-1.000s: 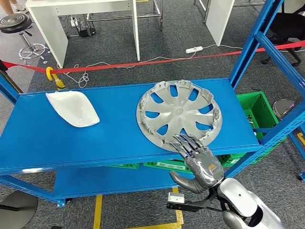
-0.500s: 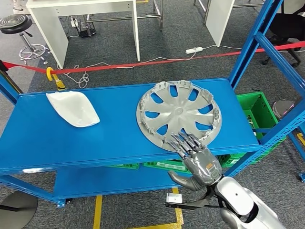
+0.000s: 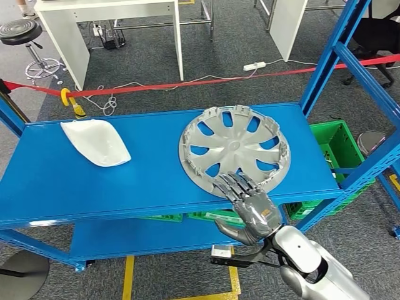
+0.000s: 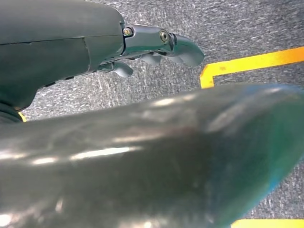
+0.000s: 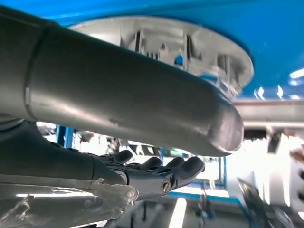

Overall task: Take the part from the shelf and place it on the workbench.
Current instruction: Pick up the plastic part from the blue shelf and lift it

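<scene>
Now your right hand reaches, fingers spread and holding nothing, over the near rim of the wheel cover, poised to grasp.

Wheel cover is lying flat on right part of shelf; white part is lying on left part, well apart. Right hand is being held at front shelf edge, fingertips over wheel cover's near rim.
</scene>
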Robot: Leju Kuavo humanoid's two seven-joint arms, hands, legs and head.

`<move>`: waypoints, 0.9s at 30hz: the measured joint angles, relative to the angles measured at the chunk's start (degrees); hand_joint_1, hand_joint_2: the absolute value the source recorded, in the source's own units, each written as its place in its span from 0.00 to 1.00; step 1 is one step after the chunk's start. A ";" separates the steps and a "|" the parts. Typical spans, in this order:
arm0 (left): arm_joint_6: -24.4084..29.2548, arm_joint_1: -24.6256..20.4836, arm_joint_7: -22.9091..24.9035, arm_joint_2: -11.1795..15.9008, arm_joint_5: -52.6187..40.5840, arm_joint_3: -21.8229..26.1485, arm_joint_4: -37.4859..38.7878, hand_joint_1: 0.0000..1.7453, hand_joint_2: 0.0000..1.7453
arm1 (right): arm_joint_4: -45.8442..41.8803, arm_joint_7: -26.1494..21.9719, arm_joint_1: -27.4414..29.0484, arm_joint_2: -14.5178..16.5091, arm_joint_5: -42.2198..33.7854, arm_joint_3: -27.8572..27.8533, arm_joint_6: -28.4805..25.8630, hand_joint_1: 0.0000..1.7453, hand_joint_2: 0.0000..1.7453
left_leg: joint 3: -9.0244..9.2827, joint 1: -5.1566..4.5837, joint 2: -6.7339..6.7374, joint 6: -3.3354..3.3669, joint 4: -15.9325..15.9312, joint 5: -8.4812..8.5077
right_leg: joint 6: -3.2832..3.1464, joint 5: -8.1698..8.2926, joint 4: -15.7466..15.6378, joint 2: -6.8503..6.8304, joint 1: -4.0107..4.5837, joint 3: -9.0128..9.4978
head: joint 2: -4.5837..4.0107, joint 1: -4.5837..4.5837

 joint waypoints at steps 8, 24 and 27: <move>-1.70 0.00 0.55 -0.37 -1.70 1.44 -0.74 0.00 0.00 | 3.62 2.08 -3.95 2.13 -1.15 0.92 3.36 0.00 0.00 | 0.07 0.00 0.00 0.00 0.00 0.04 | -0.04 0.06 0.00 0.00 0.00 0.01 | 0.00 0.01; -1.94 -0.03 0.55 -0.76 -1.80 2.02 -1.00 0.00 0.00 | 6.04 2.15 -5.16 3.26 -1.48 1.13 3.69 0.00 0.00 | 0.07 0.00 0.00 0.00 0.00 0.04 | -0.04 0.06 0.00 -0.01 0.00 0.02 | 0.00 0.00; -2.28 -0.01 0.55 -0.90 -1.88 2.11 -1.08 0.00 0.00 | 6.48 2.20 -5.26 3.43 -1.76 1.13 4.10 0.00 0.00 | 0.07 0.00 0.00 0.00 0.00 0.04 | -0.05 0.07 0.00 -0.01 0.00 0.03 | 0.00 0.01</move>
